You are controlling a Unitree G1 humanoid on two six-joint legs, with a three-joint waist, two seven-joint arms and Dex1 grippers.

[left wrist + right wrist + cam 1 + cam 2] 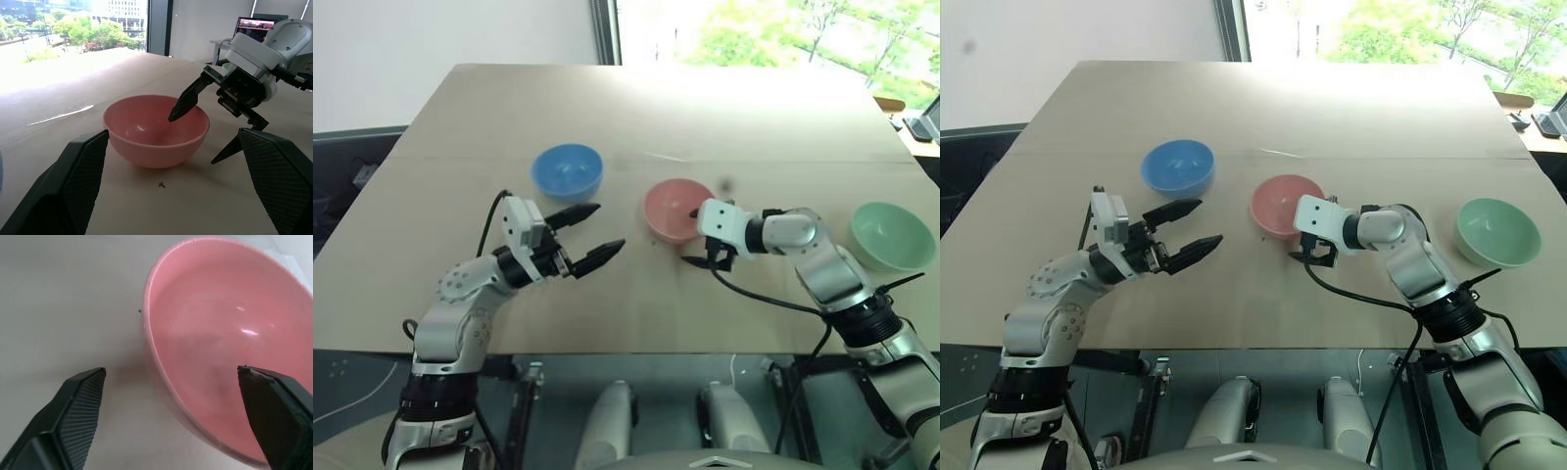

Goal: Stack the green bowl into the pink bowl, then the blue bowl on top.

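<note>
head stereo pair looking down, both wrist cameras close on pink bowl (155, 129)

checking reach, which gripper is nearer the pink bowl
Right. The right gripper straddles the pink bowl's near rim, one finger inside, open. The left gripper hangs open off to the bowl's left, apart from it.

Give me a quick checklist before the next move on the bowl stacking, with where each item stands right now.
1. Pink bowl upright and empty: ok.
2. Right claw open, one finger over the pink bowl's rim, one outside: ok.
3. Left claw open, holding nothing: ok.
4. Green bowl upright on the table, unobstructed: ok.
5. Blue bowl upright, apart from the others: ok.
6. Green bowl in pink bowl: not ok, not yet done.
</note>
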